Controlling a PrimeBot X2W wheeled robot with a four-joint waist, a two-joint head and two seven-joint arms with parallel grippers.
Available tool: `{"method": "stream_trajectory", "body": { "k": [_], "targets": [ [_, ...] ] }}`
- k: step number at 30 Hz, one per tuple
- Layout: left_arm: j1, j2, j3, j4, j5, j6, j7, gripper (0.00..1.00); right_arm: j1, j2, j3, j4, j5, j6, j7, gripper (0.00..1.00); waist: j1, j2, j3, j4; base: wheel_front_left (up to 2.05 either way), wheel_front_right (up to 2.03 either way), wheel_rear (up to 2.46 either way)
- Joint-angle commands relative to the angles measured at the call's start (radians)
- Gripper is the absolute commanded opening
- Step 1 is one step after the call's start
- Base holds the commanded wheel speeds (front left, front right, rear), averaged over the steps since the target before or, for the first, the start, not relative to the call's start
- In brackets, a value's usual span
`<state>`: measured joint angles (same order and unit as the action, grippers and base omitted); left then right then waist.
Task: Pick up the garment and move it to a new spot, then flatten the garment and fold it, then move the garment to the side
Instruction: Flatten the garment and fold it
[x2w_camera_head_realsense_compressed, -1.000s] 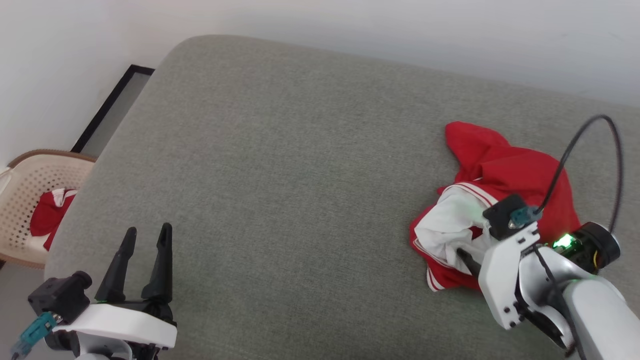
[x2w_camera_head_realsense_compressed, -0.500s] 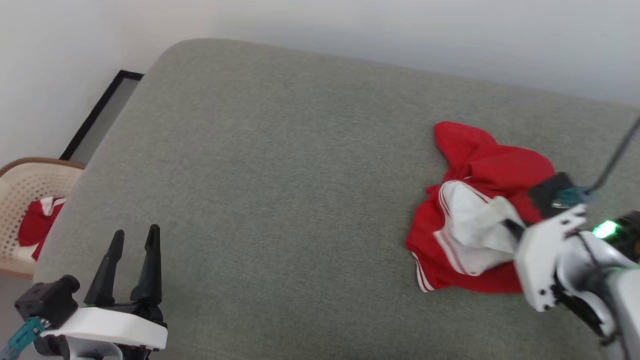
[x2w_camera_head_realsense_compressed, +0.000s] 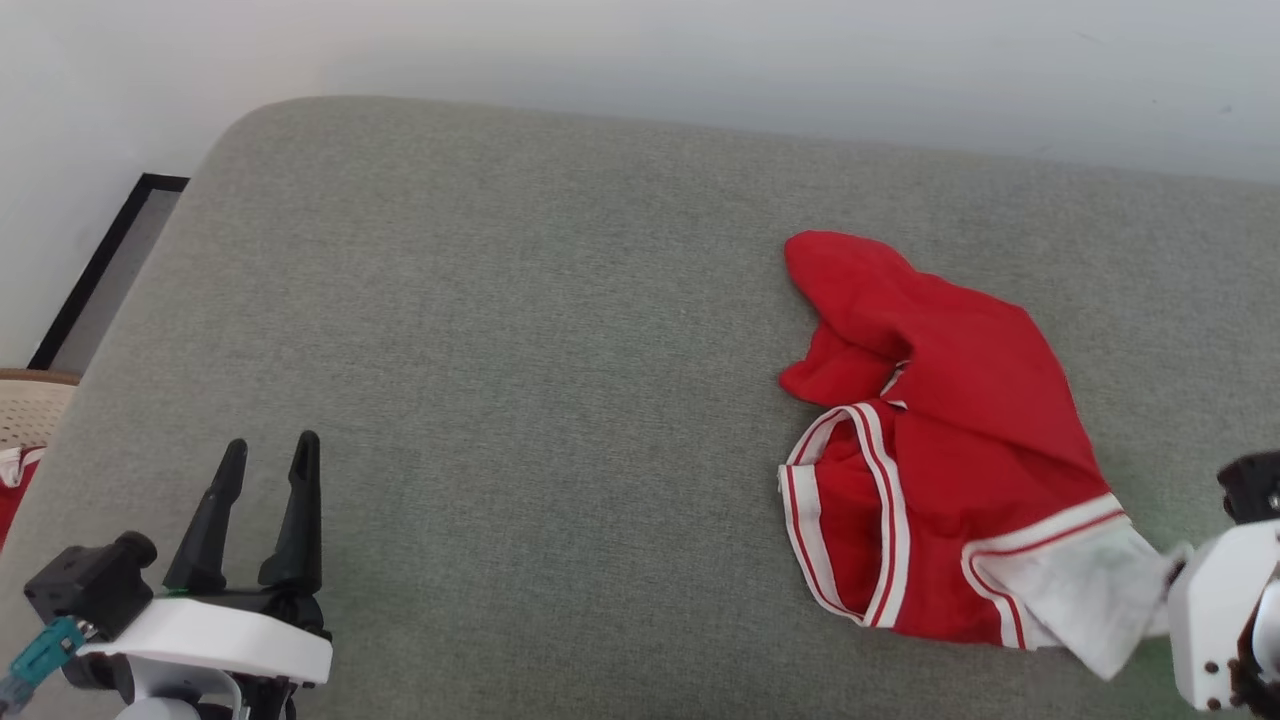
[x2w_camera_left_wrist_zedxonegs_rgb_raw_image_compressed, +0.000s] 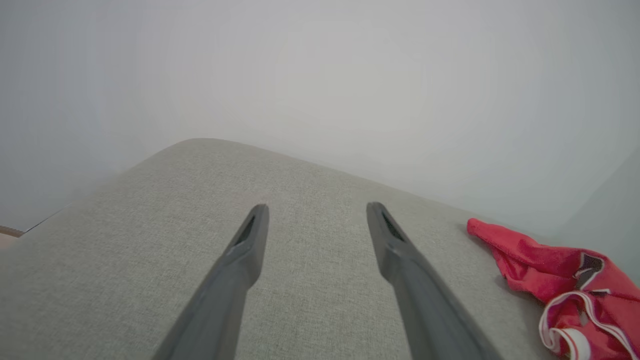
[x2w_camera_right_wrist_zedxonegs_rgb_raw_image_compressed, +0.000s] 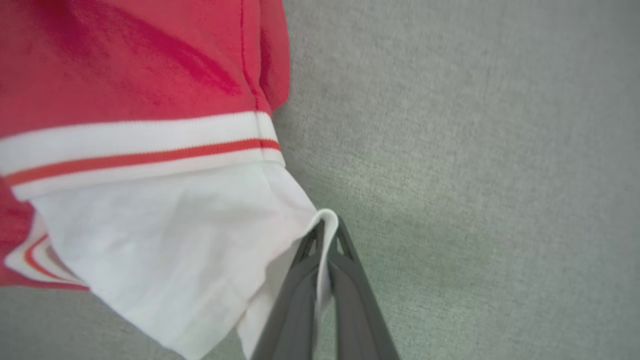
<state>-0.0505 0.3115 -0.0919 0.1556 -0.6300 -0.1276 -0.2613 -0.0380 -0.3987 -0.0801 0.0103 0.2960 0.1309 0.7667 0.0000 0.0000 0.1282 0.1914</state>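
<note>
The garment (x2w_camera_head_realsense_compressed: 950, 440), a small red shirt with white sleeves and striped trim, lies stretched across the right half of the grey cushion (x2w_camera_head_realsense_compressed: 520, 340). My right gripper (x2w_camera_right_wrist_zedxonegs_rgb_raw_image_compressed: 326, 231) is shut on the edge of its white sleeve (x2w_camera_right_wrist_zedxonegs_rgb_raw_image_compressed: 165, 250), with the cloth pinched between the fingers. In the head view that sleeve (x2w_camera_head_realsense_compressed: 1090, 590) runs to my right wrist housing at the lower right edge. My left gripper (x2w_camera_head_realsense_compressed: 264, 465) stands open at the lower left, well apart from the garment (x2w_camera_left_wrist_zedxonegs_rgb_raw_image_compressed: 560, 285). The lettering and number are hidden.
A white wall rises behind the cushion. At the left edge are a slice of a beige perforated basket (x2w_camera_head_realsense_compressed: 25, 415) with red-and-white cloth in it and a black-framed panel (x2w_camera_head_realsense_compressed: 105, 265) on the floor.
The right gripper has pulled the white sleeve toward the lower right, drawing the crumpled garment out longer and flatter. The head camera has turned, shifting the whole scene left. The left gripper stays open.
</note>
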Motion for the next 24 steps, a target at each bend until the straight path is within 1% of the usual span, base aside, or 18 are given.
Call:
{"method": "stream_trajectory", "body": {
  "k": [1, 5, 6, 7, 8, 9, 12, 14, 16, 20, 24],
  "targets": [
    [-0.016, 0.005, -0.005, 0.004, -0.002, -0.003, -0.005, 1.00, 0.008, 0.007, -0.011, 0.032, -0.012, 0.000, -0.009, 0.00, 0.0000, 0.0000, 0.004, -0.006, 0.00, 0.00, 0.00],
    [-0.034, 0.023, -0.028, 0.010, -0.011, -0.003, -0.005, 1.00, -0.021, 0.033, -0.016, 0.132, -0.015, 0.000, -0.034, 0.00, 0.0000, 0.0000, 0.009, -0.016, 0.00, 0.00, 0.00],
    [-0.038, 0.026, -0.032, 0.012, -0.014, -0.003, -0.005, 1.00, -0.030, 0.041, -0.018, 0.155, -0.016, 0.000, -0.042, 0.13, 0.0000, 0.0000, 0.010, -0.018, 0.00, 0.00, 0.00],
    [-0.043, 0.029, -0.039, 0.015, -0.018, -0.003, -0.005, 1.00, -0.037, 0.040, -0.009, 0.172, -0.028, 0.000, -0.048, 0.36, 0.0000, 0.0000, 0.010, -0.020, 0.00, 0.00, 0.00],
    [-0.049, 0.034, -0.049, 0.016, -0.022, -0.003, -0.005, 1.00, -0.048, 0.045, -0.004, 0.184, -0.027, 0.000, -0.059, 0.82, 0.0000, 0.0000, 0.009, -0.023, 0.00, 0.00, 0.00],
    [-0.054, 0.043, -0.058, 0.019, -0.023, -0.003, -0.005, 1.00, -0.060, 0.054, -0.006, 0.195, -0.025, 0.000, -0.068, 1.00, 0.0000, 0.0000, 0.008, -0.028, 0.00, 0.00, 0.00],
    [-0.073, 0.072, -0.090, 0.032, -0.036, -0.003, -0.005, 1.00, -0.086, 0.059, 0.009, 0.208, -0.027, 0.000, -0.089, 1.00, 0.0000, 0.0000, 0.001, -0.044, 0.00, 0.00, 0.00],
    [-0.087, 0.090, -0.111, 0.039, -0.055, -0.003, 0.006, 1.00, -0.102, 0.054, 0.018, 0.199, -0.031, 0.000, -0.112, 1.00, 0.0000, 0.0000, -0.006, -0.058, 0.00, 0.00, 0.00],
    [-0.106, 0.110, -0.132, 0.041, -0.076, -0.003, 0.025, 1.00, -0.109, 0.064, 0.028, 0.184, -0.024, 0.000, -0.130, 1.00, 0.0000, 0.0000, -0.015, -0.074, 0.00, 0.00, 0.00],
    [-0.154, 0.150, -0.178, 0.033, -0.116, -0.003, 0.101, 1.00, -0.119, 0.079, 0.024, 0.132, -0.034, 0.000, -0.179, 1.00, 0.0000, 0.0000, -0.035, -0.113, 0.00, 0.00, 0.00],
    [-0.209, 0.189, -0.226, 0.017, -0.151, -0.003, 0.207, 1.00, -0.127, 0.114, 0.023, 0.082, -0.057, 0.000, -0.261, 1.00, 0.0000, 0.0000, -0.056, -0.161, 0.00, 0.00, 0.00]
  ]
}}
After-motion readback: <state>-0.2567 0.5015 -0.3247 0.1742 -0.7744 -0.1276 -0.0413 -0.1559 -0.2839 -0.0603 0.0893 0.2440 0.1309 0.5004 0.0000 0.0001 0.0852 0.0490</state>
